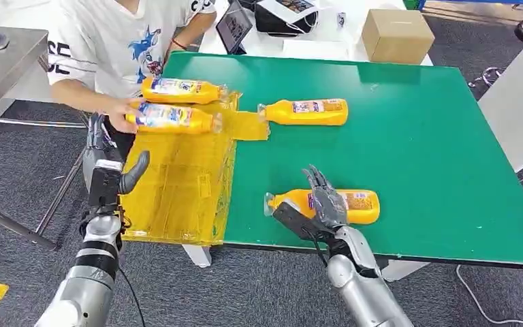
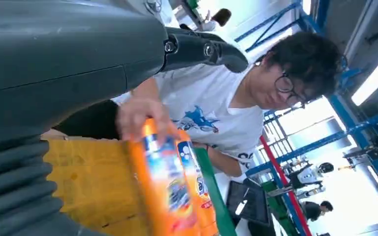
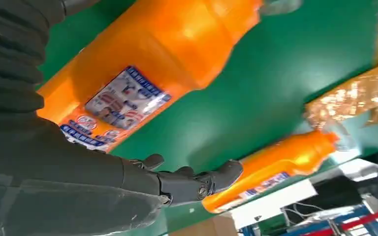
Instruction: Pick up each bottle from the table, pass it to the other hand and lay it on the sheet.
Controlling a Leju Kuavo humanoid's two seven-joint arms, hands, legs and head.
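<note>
Two silver metal arms with black bands at the joints end in many-fingered hands: the dark grey left hand (image 1: pixel 112 163) and right hand (image 1: pixel 317 204), each with a ribbed grey wrist cover.

The left hand (image 1: pixel 112 163) stands upright at about eight o'clock, fingers apart and holding nothing (thumb jutting toward three o'clock). The right hand (image 1: pixel 317 208), at about six o'clock, reaches forward with fingers spread, empty.

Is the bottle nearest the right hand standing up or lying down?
Lying down. The bottle rests on its side on the green table, cap toward the yellow sheet; the right hand hovers over it.
</note>
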